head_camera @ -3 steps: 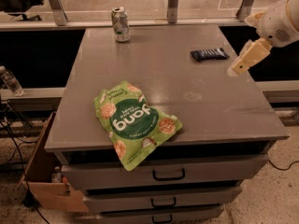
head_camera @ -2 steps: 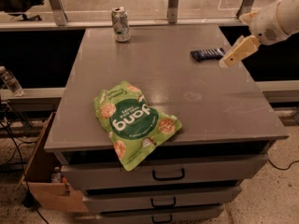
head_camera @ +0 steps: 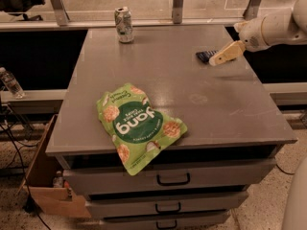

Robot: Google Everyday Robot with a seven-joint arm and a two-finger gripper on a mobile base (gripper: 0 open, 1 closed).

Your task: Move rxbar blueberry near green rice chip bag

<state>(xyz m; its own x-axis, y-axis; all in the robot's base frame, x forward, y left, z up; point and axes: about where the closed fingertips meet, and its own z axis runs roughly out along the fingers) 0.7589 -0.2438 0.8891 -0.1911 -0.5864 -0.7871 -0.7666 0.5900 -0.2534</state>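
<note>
The rxbar blueberry [head_camera: 205, 56], a small dark navy bar, lies near the far right edge of the grey cabinet top [head_camera: 192, 95]; only its left end shows, the rest is behind the gripper. The gripper [head_camera: 223, 55], cream-coloured on a white arm coming in from the right, sits right over the bar's right end. The green rice chip bag [head_camera: 137, 126], a lime-green pouch with a dark green circle and chip pictures, lies flat at the front left of the top and hangs over the front edge. Bar and bag are far apart.
A silver drink can [head_camera: 124, 25] stands upright at the back left of the top. Drawers with dark handles [head_camera: 173, 179] sit below the top. A cardboard box [head_camera: 45, 176] is on the floor to the left. A plastic bottle [head_camera: 10, 82] stands at the far left.
The gripper has moved left and toward the back, from off the right of the bar to directly over its right end. The bar, bag and can have not moved.
</note>
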